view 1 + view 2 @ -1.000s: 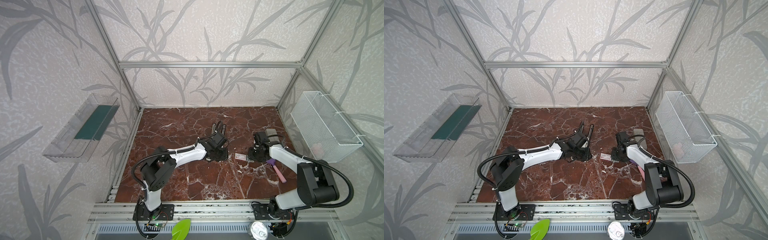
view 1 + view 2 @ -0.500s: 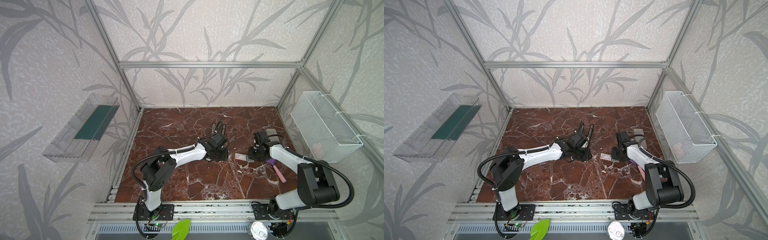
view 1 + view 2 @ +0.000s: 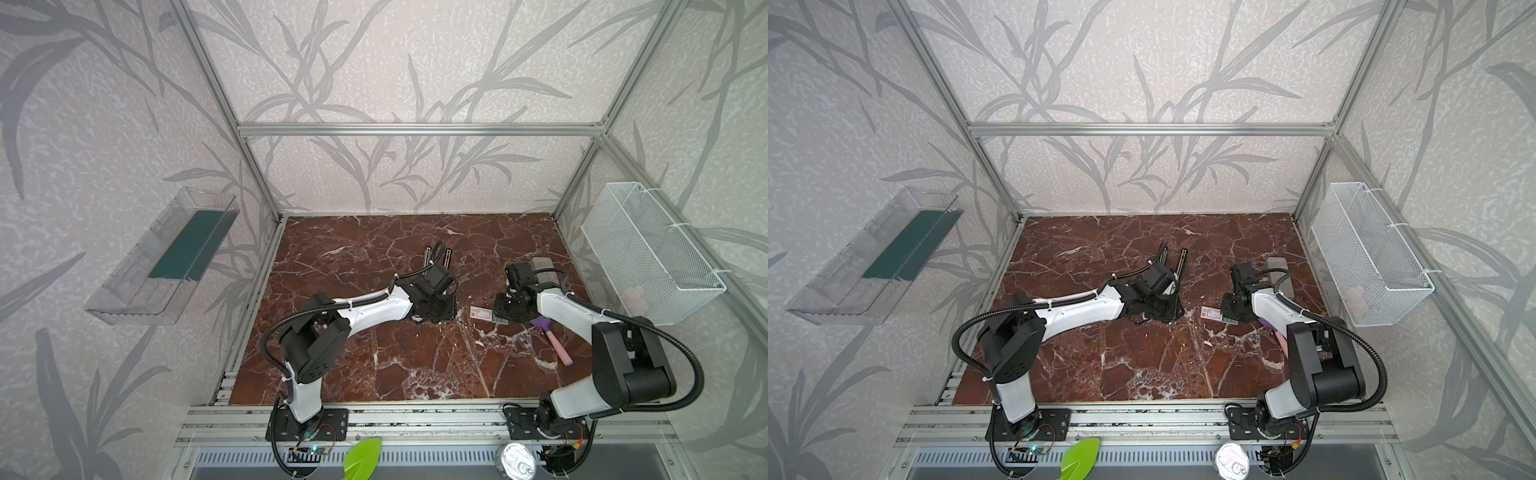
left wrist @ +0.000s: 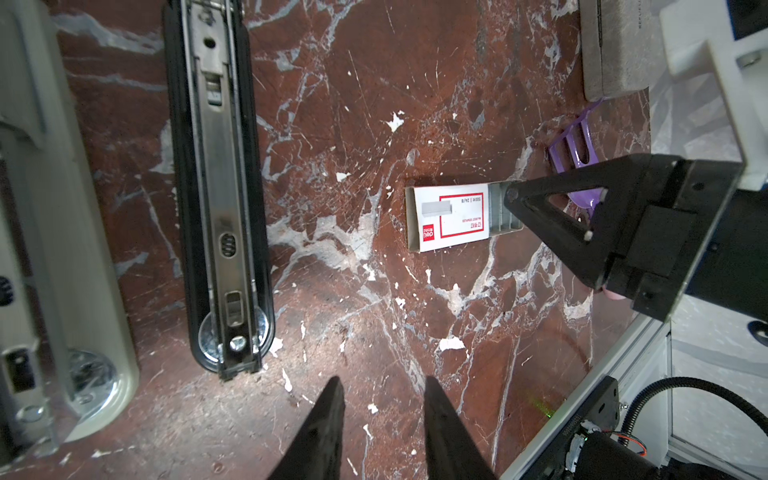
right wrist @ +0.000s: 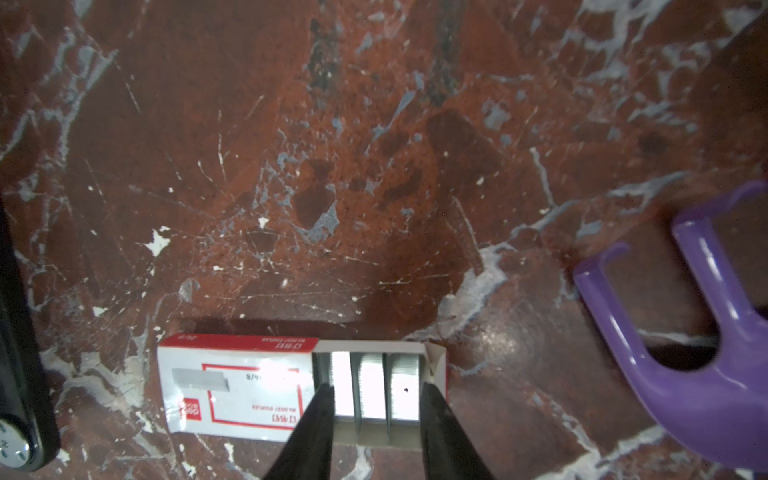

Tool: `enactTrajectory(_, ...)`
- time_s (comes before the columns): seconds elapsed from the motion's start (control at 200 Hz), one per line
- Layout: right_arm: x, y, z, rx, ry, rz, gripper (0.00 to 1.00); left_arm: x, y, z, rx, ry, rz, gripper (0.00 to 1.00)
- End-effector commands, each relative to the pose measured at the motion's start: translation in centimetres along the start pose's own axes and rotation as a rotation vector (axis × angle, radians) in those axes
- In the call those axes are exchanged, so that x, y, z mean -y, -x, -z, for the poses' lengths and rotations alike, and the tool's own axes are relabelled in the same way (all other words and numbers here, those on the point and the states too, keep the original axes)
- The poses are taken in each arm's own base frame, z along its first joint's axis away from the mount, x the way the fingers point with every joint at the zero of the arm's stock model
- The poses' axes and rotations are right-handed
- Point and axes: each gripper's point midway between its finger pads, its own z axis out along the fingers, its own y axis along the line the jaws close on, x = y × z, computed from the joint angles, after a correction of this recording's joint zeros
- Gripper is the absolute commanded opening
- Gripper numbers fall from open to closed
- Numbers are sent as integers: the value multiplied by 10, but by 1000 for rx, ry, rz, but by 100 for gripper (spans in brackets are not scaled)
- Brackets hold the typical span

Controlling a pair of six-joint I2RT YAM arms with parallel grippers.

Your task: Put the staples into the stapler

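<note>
The staples (image 3: 481,312) (image 3: 1211,312) are a small white box with red print lying flat on the marble floor. Its grey inner tray is slid out, baring silver strips (image 5: 370,386). My right gripper (image 5: 374,388) (image 3: 505,309) is open, its fingertips straddling those strips over the tray. The left wrist view shows one right finger (image 4: 540,208) at the tray end of the staples (image 4: 453,216). Two staplers lie side by side, one black and one pale, each with a metal rail (image 4: 220,187). My left gripper (image 4: 380,380) (image 3: 440,311) is open and empty, raised between staplers and box.
A grey block (image 3: 542,264) (image 4: 615,45) lies behind my right wrist. A pink-and-purple stick (image 3: 552,338) lies right of the box, its purple fork (image 5: 706,353) close to my right fingers. A wire basket (image 3: 648,253) hangs on the right wall and a clear tray (image 3: 166,257) on the left.
</note>
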Motion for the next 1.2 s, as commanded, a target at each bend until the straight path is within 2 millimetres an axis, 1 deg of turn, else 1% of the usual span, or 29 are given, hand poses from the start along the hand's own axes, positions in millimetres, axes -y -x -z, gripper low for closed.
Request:
enactTrajectory(0.0, 9, -2, -1, -10, -46, -14, 37, 12, 7, 12, 33, -30, -10, 34)
enactTrajectory(0.15, 15, -4, -4, -25, -64, -20, 37, 12, 7, 12, 34, -31, -10, 34)
enactTrajectory(0.305, 16, -7, -8, -35, -68, -23, 35, 13, 7, 13, 34, -34, -10, 34)
enactTrajectory(0.36, 16, -8, -10, -41, -69, -25, 33, 13, 7, 13, 35, -34, -10, 34)
enactTrajectory(0.5, 15, -8, -12, -45, -64, -30, 21, 13, 7, 13, 35, -35, -9, 34)
enactTrajectory(0.565, 16, -8, -13, -46, -64, -33, 18, 13, 7, 13, 35, -35, -9, 34)
enactTrajectory(0.77, 19, -7, -10, -38, -61, -45, 20, 13, 7, 12, 32, -37, -9, 34)
enactTrajectory(0.955, 17, -2, 0, -8, -40, -49, 28, 16, 8, 12, 32, -43, -10, 34)
enactTrajectory(1.085, 20, -1, 1, -8, -47, -57, 29, 16, 8, 11, 28, -43, -8, 34)
enactTrajectory(1.195, 23, -4, -3, -22, -47, -64, 27, 17, 8, 11, 27, -43, -9, 34)
